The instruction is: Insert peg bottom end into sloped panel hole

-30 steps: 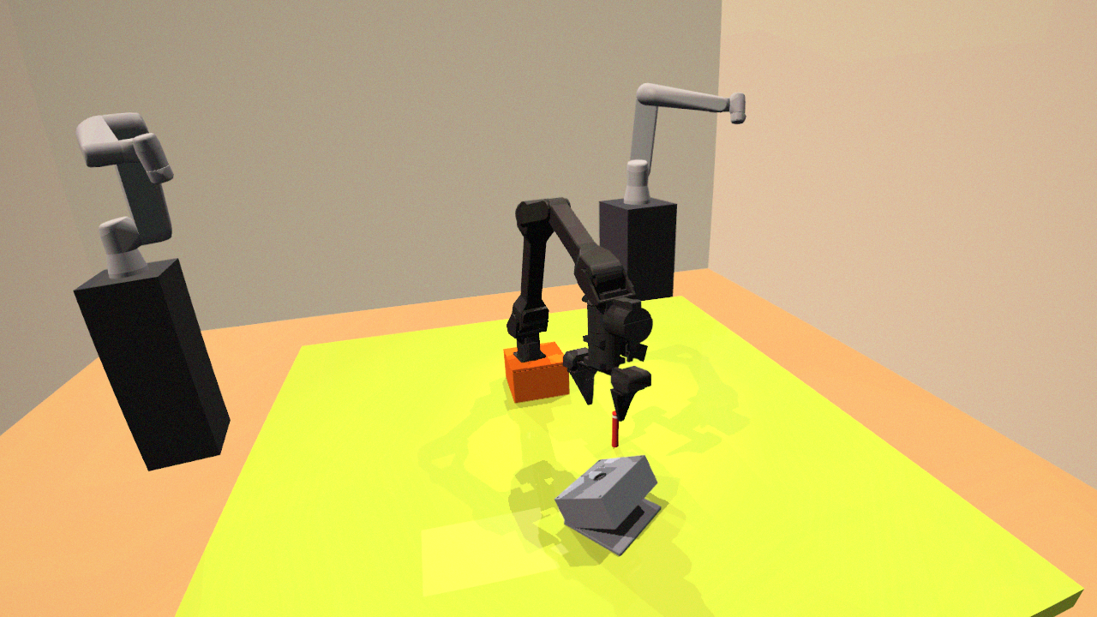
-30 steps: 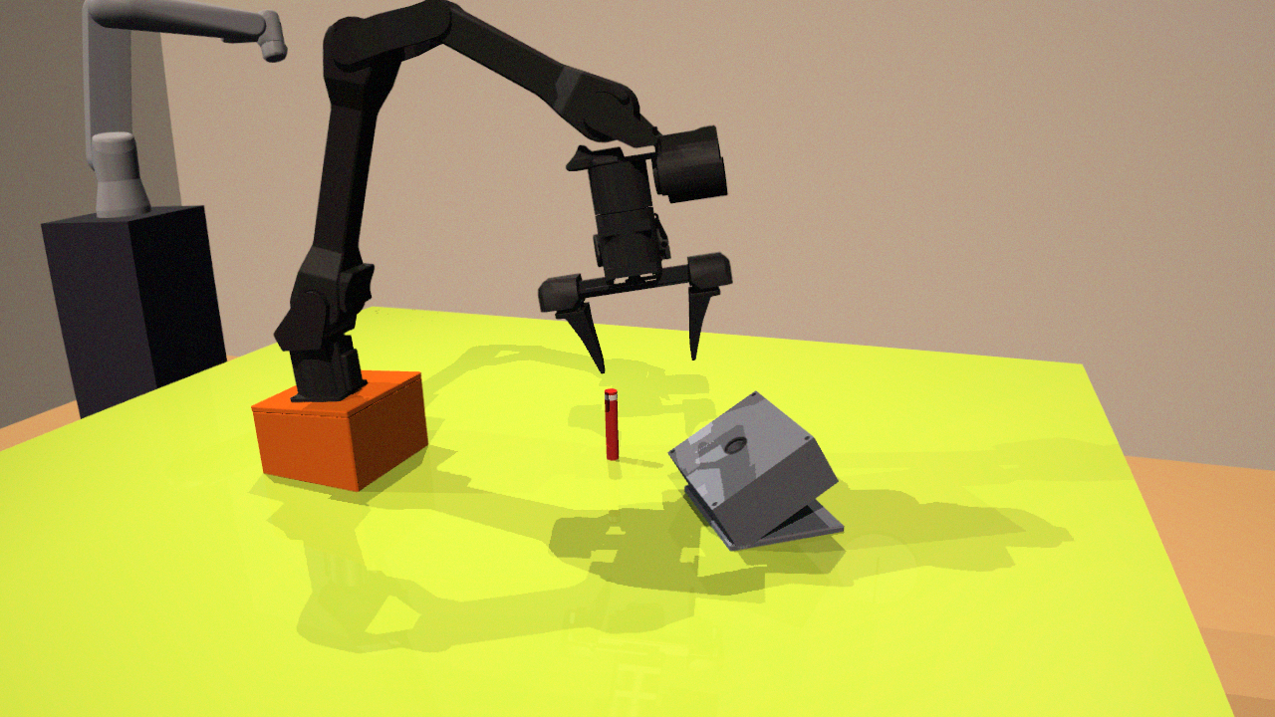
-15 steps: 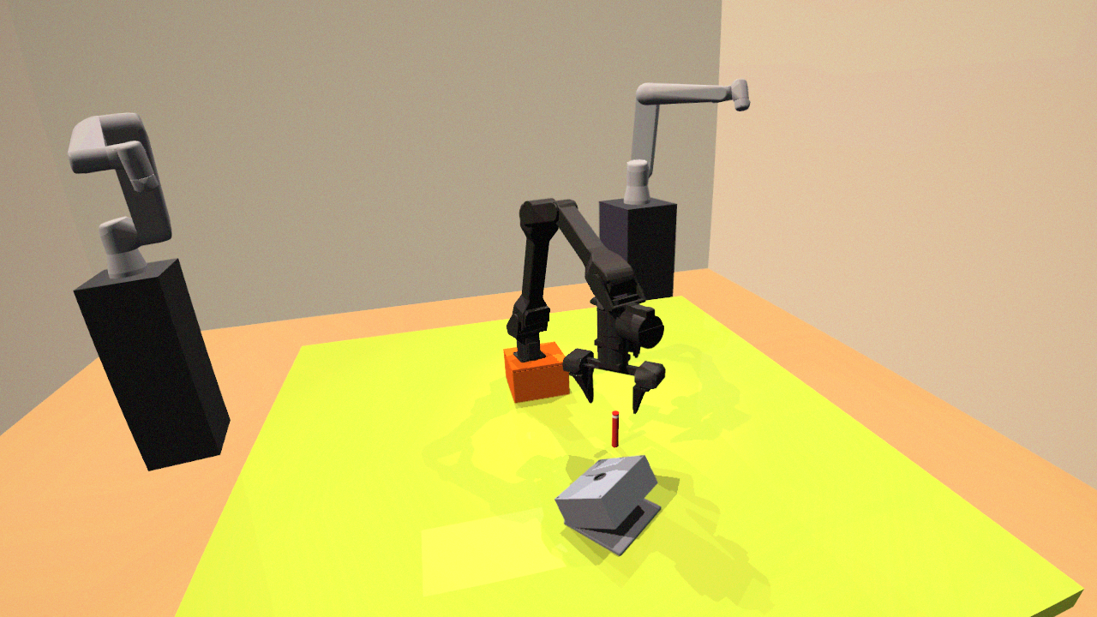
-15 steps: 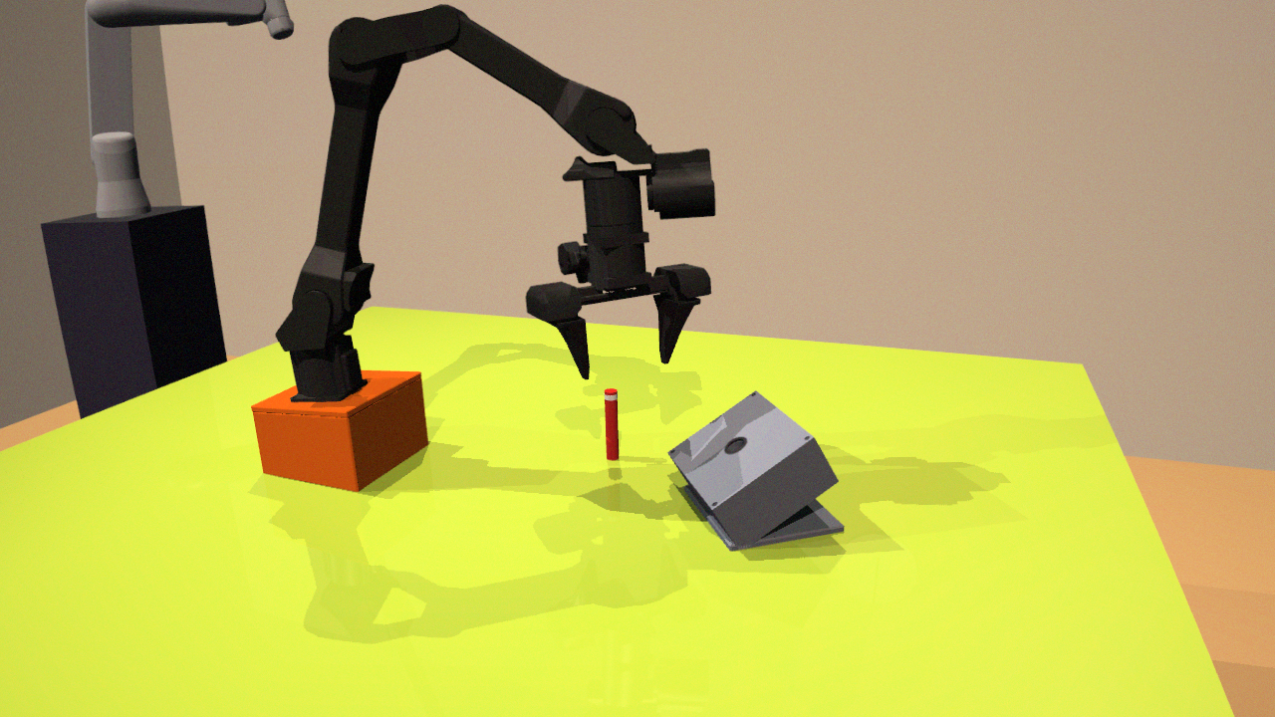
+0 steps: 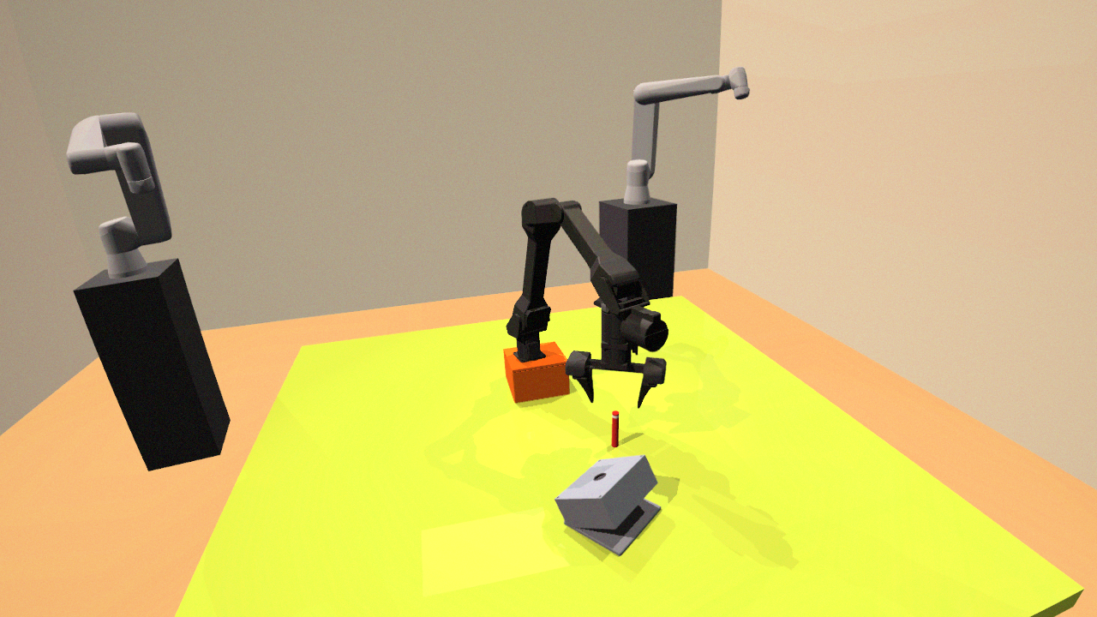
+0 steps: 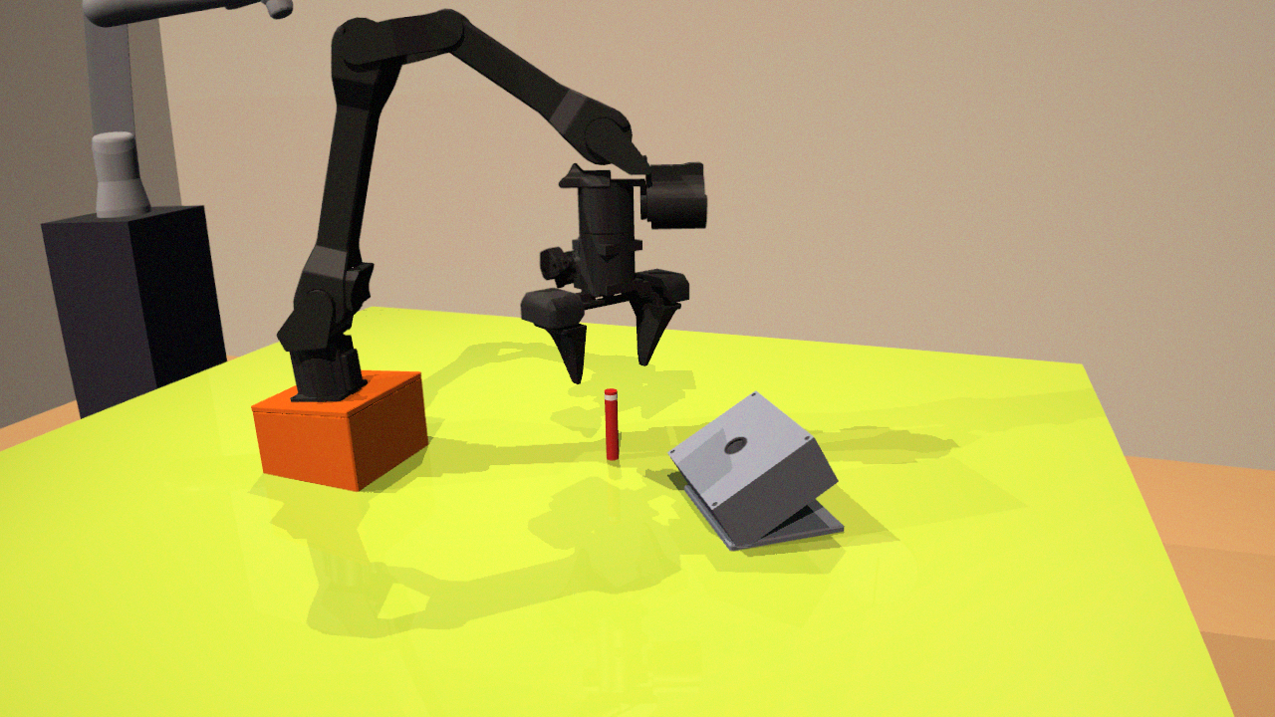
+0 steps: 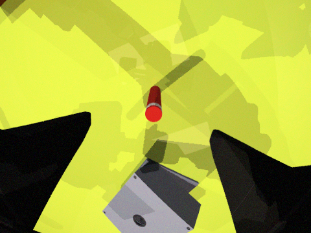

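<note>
A round red peg [image 5: 614,431] [image 6: 612,427] [image 7: 154,98] with a pale band near its top stands upright on the table. My gripper [image 5: 615,404] [image 6: 611,374] [image 7: 151,127] is open and empty, pointing down, with its fingertips above the height of the peg's top. In the wrist view the peg shows between the two fingers, a little beyond the line of the tips. The grey sloped panel [image 5: 577,488] [image 6: 757,426] [image 7: 165,210] stands beside the peg. Its face has one round hole [image 5: 599,476] [image 6: 735,444] [image 7: 139,220], which is empty.
The arm's orange base block [image 5: 541,381] [image 6: 357,436] stands behind the peg. The panel rests on a flat grey foot [image 5: 625,541] [image 6: 793,532]. Two grey arms on dark pedestals [image 5: 153,368] [image 5: 648,245] stand farther off. Shadows of the arm cross the yellow table top [image 5: 344,460] [image 6: 267,605].
</note>
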Action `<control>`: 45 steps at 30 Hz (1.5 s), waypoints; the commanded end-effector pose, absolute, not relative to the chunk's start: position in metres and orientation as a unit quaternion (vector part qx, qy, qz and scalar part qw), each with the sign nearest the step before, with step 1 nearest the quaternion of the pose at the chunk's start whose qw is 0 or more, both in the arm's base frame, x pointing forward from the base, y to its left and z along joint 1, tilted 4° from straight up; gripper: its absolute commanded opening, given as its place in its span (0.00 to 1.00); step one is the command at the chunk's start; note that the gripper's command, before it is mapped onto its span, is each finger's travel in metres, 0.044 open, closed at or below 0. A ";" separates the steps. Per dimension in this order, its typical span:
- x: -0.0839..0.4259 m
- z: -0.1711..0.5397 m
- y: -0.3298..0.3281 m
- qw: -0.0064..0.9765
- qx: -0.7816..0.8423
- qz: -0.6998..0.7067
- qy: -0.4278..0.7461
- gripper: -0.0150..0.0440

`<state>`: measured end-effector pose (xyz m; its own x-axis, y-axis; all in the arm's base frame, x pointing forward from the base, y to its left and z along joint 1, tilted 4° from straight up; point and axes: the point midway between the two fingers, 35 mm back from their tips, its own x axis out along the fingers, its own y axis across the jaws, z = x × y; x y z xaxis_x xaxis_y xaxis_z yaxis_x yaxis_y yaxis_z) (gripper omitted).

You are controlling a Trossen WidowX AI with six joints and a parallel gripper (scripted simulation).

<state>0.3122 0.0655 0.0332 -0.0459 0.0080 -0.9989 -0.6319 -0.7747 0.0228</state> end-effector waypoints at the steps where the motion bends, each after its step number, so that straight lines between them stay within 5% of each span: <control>1: 0.312 0.029 0.067 0.234 -0.649 0.684 0.237 1.00; 39: 0.308 -0.029 0.067 0.234 -0.649 0.684 0.237 1.00; 45: 0.309 -0.026 0.067 0.233 -0.651 0.682 0.237 0.73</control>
